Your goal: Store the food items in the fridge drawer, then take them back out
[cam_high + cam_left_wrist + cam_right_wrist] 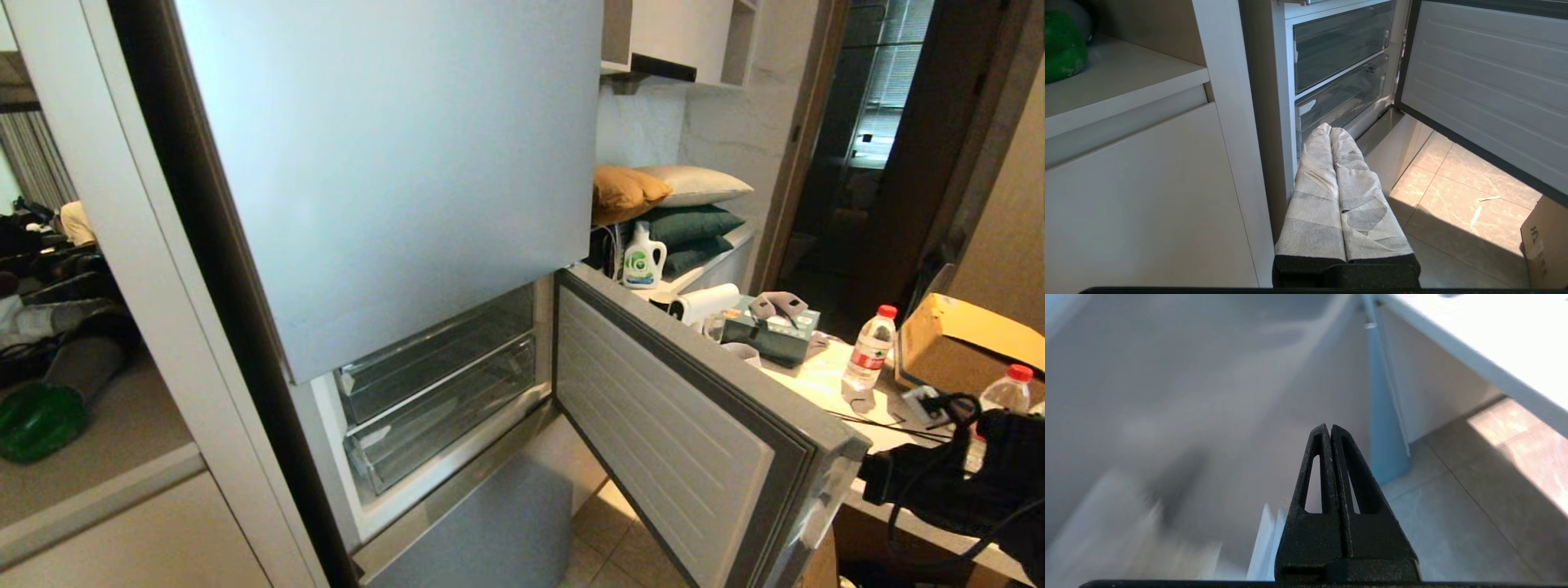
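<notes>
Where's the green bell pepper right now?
In the head view the green bell pepper sits on the pale cabinet shelf at far left, left of the open fridge, outside its clear drawers.

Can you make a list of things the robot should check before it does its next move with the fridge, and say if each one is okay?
1. Fridge door swung open: ok.
2. Both clear drawers pushed in, none pulled out yet: not ok for loading.
3. Drawers look bare inside in the left wrist view: ok.
4. Green pepper sits on the shelf beside the fridge: ok. Bun: cannot tell, not in view.
5. Right gripper shut, holding nothing, near the door's edge: not ok for grabbing.
6. Left gripper shut, wrapped fingers pointing at the lower drawer, holding nothing: ok, idle.
</notes>
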You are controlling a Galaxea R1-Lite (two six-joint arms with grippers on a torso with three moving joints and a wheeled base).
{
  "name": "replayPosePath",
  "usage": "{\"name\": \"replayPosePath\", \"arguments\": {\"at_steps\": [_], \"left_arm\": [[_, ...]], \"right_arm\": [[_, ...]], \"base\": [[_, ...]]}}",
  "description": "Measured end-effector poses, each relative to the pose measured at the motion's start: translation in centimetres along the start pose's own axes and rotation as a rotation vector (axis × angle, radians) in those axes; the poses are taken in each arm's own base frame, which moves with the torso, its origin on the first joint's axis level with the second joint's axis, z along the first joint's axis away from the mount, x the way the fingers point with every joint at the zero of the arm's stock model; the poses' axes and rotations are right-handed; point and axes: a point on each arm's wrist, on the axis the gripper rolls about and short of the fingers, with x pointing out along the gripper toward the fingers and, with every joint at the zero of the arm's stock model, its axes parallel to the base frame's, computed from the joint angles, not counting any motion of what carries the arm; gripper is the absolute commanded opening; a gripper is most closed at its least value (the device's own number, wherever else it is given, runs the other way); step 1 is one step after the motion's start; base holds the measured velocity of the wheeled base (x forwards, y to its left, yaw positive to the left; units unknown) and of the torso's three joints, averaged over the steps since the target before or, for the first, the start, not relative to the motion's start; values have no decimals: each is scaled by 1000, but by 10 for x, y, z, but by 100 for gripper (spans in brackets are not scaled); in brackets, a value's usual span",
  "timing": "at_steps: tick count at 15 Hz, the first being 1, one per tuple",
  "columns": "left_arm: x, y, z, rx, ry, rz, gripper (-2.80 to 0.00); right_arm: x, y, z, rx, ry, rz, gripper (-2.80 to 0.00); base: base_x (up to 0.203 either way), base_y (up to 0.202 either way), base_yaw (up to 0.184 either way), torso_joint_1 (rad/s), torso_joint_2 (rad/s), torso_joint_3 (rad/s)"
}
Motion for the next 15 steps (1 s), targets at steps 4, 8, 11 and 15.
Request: {"name": "replayPosePath", "arguments": {"at_steps": [4, 8, 11, 15], "left_arm": [[0, 0, 0, 0, 0, -1, -280], [0, 0, 0, 0, 0, 0, -280], [0, 0, 0, 0, 0, 0, -280], [0, 0, 0, 0, 0, 0, -280]], "right_arm": [[42, 35, -25, -47, 67, 69, -280], [79, 86, -39, -83, 132, 135, -280], [101, 137, -34, -118, 87, 148, -280], [121, 203, -29, -195, 4, 254, -280]], "base": [[0, 0, 0, 0, 0, 0], [0, 0, 0, 0, 0, 0], [0, 0, 0, 0, 0, 0], [0, 0, 0, 0, 0, 0]]}}
